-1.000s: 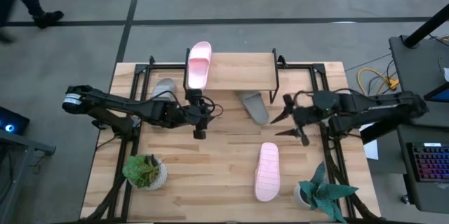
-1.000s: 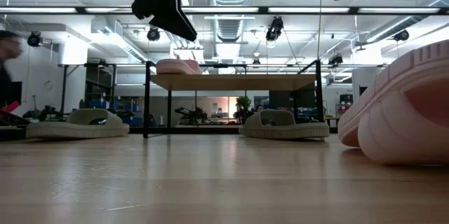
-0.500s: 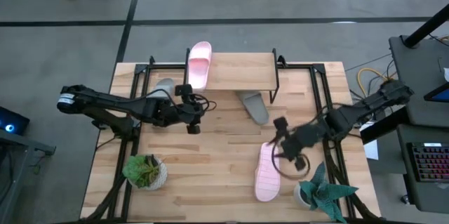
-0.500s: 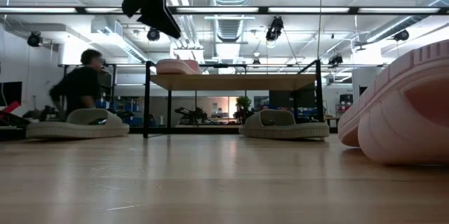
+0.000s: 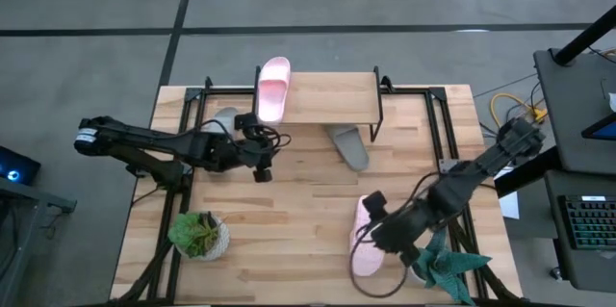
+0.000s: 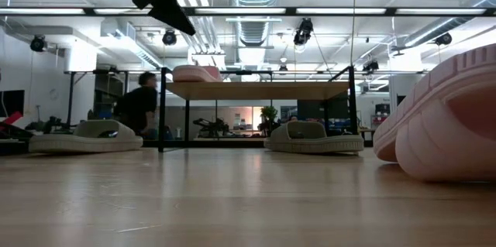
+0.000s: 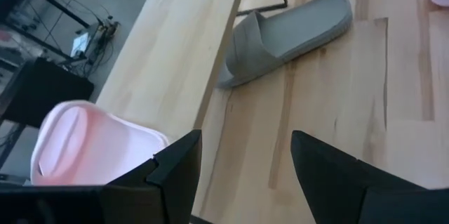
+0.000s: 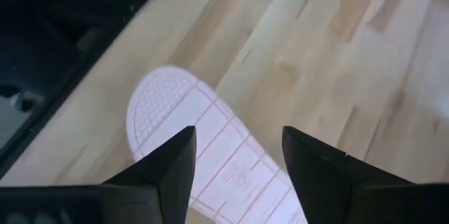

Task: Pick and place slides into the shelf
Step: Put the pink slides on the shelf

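Observation:
One light pink slide (image 5: 273, 89) lies on the left end of the shelf (image 5: 332, 97). A grey slide (image 5: 226, 119) rests on the table by the shelf's left legs, and another (image 5: 348, 145) lies in front of the shelf. A second pink slide (image 5: 364, 244) lies near the table's right front with a grooved face up (image 8: 210, 157). My right gripper (image 8: 238, 175) hovers open above it, pointing steeply down, and touches nothing. My left gripper (image 5: 258, 160) hangs open in the air in front of the shelf's left end (image 7: 245, 175), with nothing between its fingers.
A potted plant (image 5: 200, 235) stands near the table's left front and another (image 5: 443, 264) at the right front corner, close to my right arm. Black frame rails run along both table sides. A person (image 6: 139, 108) walks in the room behind the table.
My right gripper has swung from beside the shelf's right end toward the table's near edge and tipped downward, and now stands over the pink slide. My left gripper has drawn back a little toward the table's left. No slide has moved.

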Controlling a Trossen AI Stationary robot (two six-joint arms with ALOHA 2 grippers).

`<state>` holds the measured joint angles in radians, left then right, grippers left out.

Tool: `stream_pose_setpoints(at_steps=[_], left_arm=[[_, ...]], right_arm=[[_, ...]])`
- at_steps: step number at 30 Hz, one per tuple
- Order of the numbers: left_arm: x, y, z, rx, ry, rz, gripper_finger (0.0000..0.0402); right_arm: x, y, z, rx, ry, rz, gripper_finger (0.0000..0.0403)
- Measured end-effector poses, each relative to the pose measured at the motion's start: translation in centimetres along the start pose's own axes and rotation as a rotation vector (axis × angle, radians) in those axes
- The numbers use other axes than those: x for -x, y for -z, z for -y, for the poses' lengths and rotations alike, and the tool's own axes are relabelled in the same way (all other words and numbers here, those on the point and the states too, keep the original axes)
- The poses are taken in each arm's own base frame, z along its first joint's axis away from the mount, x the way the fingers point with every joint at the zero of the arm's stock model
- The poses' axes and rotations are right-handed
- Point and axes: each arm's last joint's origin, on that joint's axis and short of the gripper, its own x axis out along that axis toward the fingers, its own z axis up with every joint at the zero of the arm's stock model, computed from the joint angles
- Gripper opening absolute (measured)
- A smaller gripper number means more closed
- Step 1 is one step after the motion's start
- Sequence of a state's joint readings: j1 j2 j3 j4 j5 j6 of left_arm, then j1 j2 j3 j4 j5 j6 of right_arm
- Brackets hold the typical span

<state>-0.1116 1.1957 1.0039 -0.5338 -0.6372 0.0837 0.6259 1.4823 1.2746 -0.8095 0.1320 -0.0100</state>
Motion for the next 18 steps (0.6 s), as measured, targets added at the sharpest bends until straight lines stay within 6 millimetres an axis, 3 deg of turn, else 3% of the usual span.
stream_pose_setpoints(at_steps=[8, 18], left_arm=[[-0.7, 1.4, 0.6, -0.030, -0.009, -0.042, 0.0204], [-1.0, 1.2, 0.7, 0.060, -0.034, 0.004, 0.0204]], right_arm=[[-3.8, -0.9, -2.9, 0.000, -0.039, -0.129, 0.0261], [-1.8, -3.6, -3.3, -0.039, -0.037, -0.062, 0.0271]])
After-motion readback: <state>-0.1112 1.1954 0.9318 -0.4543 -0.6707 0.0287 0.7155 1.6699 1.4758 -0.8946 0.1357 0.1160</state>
